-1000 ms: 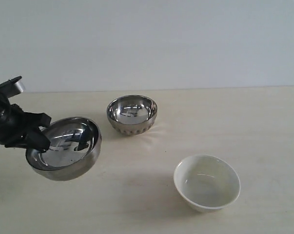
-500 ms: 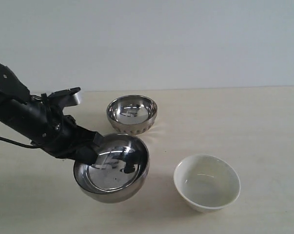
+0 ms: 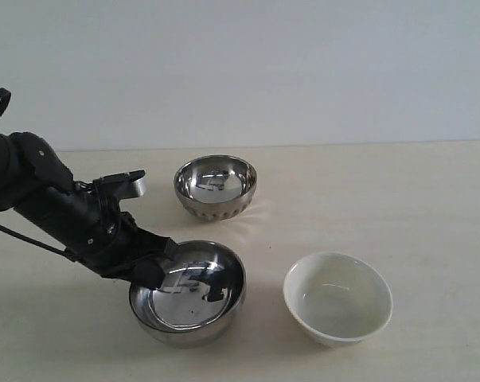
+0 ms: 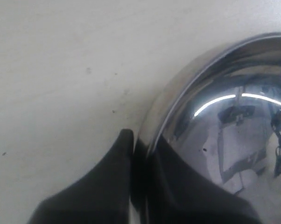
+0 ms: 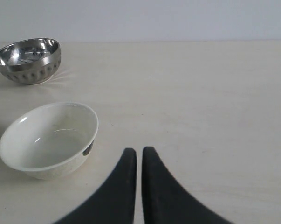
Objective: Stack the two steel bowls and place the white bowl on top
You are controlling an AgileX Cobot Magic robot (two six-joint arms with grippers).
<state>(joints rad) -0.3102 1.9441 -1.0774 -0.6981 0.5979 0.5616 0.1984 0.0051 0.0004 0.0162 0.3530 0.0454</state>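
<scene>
The wider smooth steel bowl (image 3: 190, 296) sits low at the front of the table, left of the white bowl (image 3: 337, 298). My left gripper (image 3: 154, 267) is shut on its left rim, one finger outside and one inside (image 4: 140, 144). The smaller fluted steel bowl (image 3: 215, 187) stands upright behind it, apart from both. In the right wrist view the white bowl (image 5: 49, 139) and the fluted steel bowl (image 5: 28, 59) show, and my right gripper (image 5: 138, 151) is shut on nothing above bare table. The right gripper is out of the exterior view.
The pale wooden table (image 3: 415, 207) runs back to a plain white wall. The black left arm (image 3: 56, 207) reaches in from the left edge over the table.
My left gripper has carried the wide steel bowl from the left, raised and tilted, rightward and down to the front middle. The other bowls have not moved.
</scene>
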